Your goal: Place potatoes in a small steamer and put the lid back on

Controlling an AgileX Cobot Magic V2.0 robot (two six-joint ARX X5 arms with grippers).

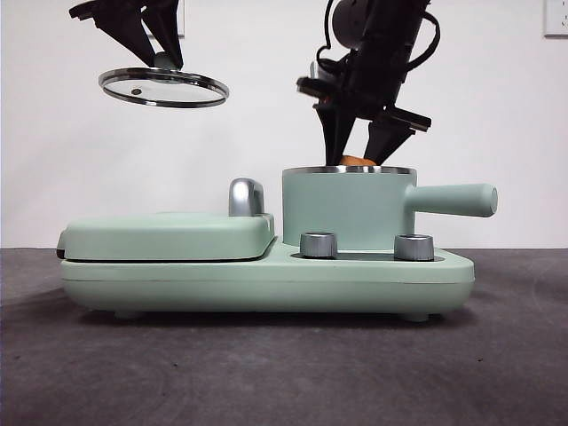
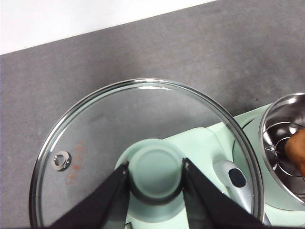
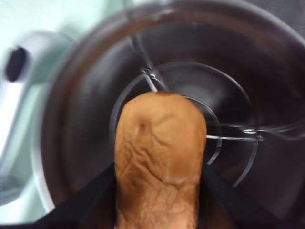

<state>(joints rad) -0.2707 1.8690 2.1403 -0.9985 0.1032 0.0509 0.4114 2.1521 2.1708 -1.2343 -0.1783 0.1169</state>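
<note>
The mint-green small steamer [image 1: 348,206] with a steel rim and straight side handle stands on the appliance base. My right gripper [image 1: 362,146] is shut on the orange-brown potato [image 3: 161,157] and holds it at the pot's mouth; only the potato's top [image 1: 357,161] shows above the rim in the front view, and a bit of it shows in the left wrist view [image 2: 298,149]. My left gripper [image 2: 156,172] is shut on the mint-green knob of the glass lid [image 1: 164,87] and holds it high above the griddle, left of the pot. The lid also fills the left wrist view [image 2: 95,138].
The flat mint-green griddle cover [image 1: 169,235] with a chrome handle [image 1: 246,197] lies left of the pot on the same base [image 1: 266,280]. Two steel knobs [image 1: 319,244] sit on the base front. A steel rack [image 3: 228,133] lies inside the pot.
</note>
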